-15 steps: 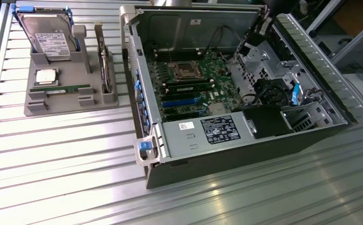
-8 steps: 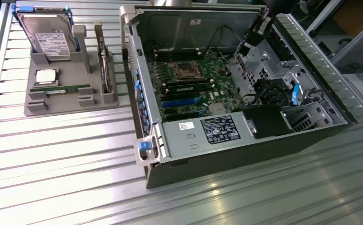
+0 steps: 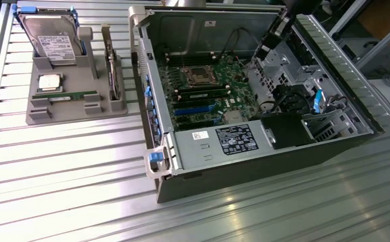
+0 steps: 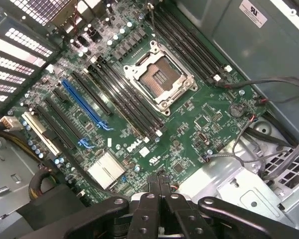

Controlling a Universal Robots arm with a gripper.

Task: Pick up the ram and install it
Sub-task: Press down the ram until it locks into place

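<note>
Black gripper [image 4: 159, 186] — riveted linkage arms

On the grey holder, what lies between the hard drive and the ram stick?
In the exterior view, the square silver processor chip lies between the hard drive and the ram stick on the grey holder.

Green ram [image 3: 66, 95] on its long edge in holder
</note>
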